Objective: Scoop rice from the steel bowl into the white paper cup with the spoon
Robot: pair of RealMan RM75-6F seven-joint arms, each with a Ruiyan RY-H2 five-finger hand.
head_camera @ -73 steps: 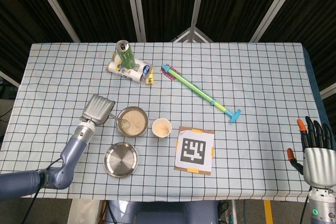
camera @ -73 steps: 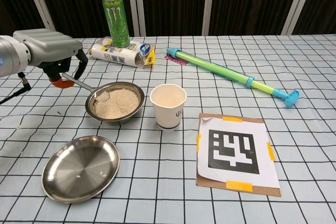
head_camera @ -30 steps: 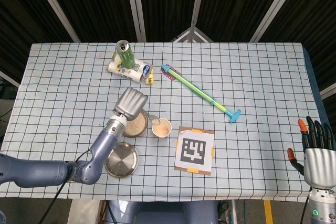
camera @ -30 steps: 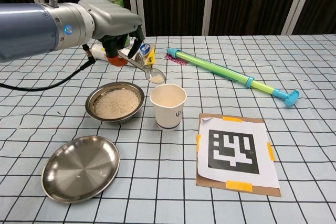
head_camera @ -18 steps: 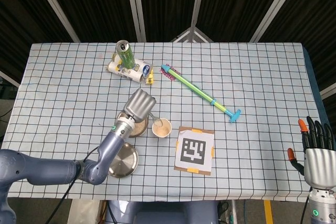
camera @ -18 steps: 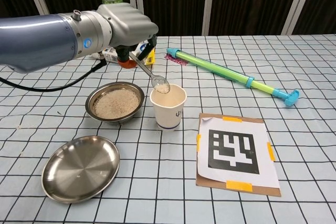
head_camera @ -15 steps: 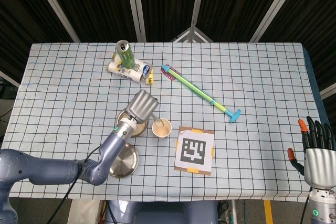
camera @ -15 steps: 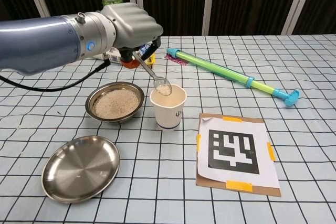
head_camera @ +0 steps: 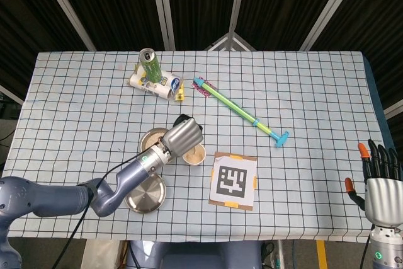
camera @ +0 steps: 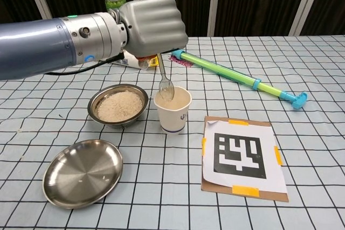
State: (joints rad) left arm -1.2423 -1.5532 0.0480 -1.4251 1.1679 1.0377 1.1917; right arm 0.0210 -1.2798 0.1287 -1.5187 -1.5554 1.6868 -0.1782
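My left hand (camera: 153, 26) hangs above the white paper cup (camera: 172, 112) and grips the spoon (camera: 164, 82), which points almost straight down with its bowl inside the cup's mouth. In the head view the left hand (head_camera: 182, 138) covers part of the cup (head_camera: 196, 154). The steel bowl (camera: 118, 105) with rice stands just left of the cup; in the head view the bowl (head_camera: 153, 139) is partly hidden by my forearm. My right hand (head_camera: 379, 181) is at the bottom right corner off the table, fingers apart, holding nothing.
An empty steel plate (camera: 82, 172) lies near the front left. A printed marker card (camera: 242, 157) lies right of the cup. A green-blue water gun (camera: 237, 78), a green can (camera: 119, 14) and a wrapped packet (head_camera: 153, 84) sit further back.
My left hand lifted the spoon with rice out of the bowl, carried it right over the cup and tipped it steeply down into the cup. The right hand stayed still.
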